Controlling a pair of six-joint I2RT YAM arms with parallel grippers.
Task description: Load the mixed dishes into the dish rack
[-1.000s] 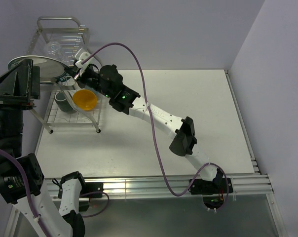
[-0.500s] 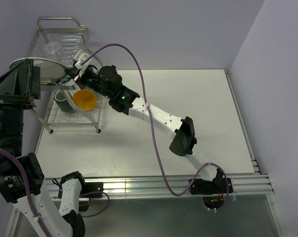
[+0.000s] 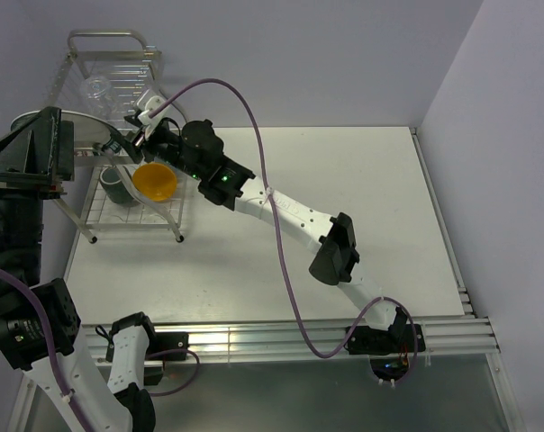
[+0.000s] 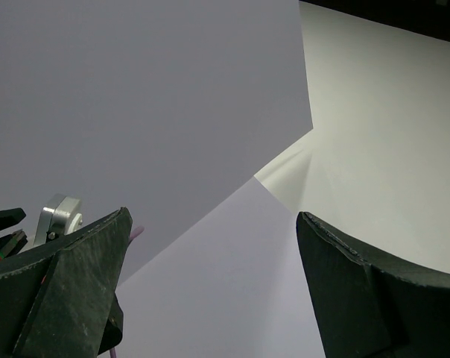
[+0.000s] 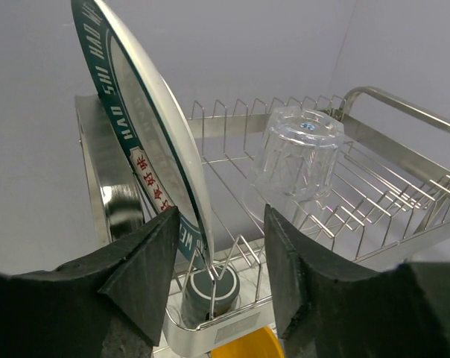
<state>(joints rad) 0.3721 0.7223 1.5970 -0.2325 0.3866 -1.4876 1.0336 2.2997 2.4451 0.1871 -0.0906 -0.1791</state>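
Presently we see the right gripper (image 5: 221,216) reached into the dish rack (image 5: 404,186), its two fingers spread with the white plate (image 5: 154,149) standing between them. The gap is wider than the plate's rim. The rim lies against or just beside the finger on the left of the wrist view, and open space parts it from the other finger, so we read the jaws as apart, not clamped.

The plate stands on its edge, its lower edge down among the rack's wires right at the fingertips. Its long axis climbs from there up and away from the gripper, leaning toward the left of the wrist view. The lettered green rim and the dished face turn toward the camera and the left-hand finger.

Beyond the right-hand finger, on the upper tier, the small clear glass (image 5: 296,160) sits upside down. Just below the fingertips the dark mug (image 5: 210,294) rests on the lower tier; we cannot tell which way up it is. A sliver of the orange bowl (image 5: 243,347) shows nearer the wrist.

From above, the right arm stretches across the table (image 3: 362,180) to the rack, and the plate appears as a broad oval lying left to right beside the gripper's tip.

The left gripper (image 4: 214,216) has its fingers wide apart with nothing between them, pointed at the bare wall (image 4: 135,89).
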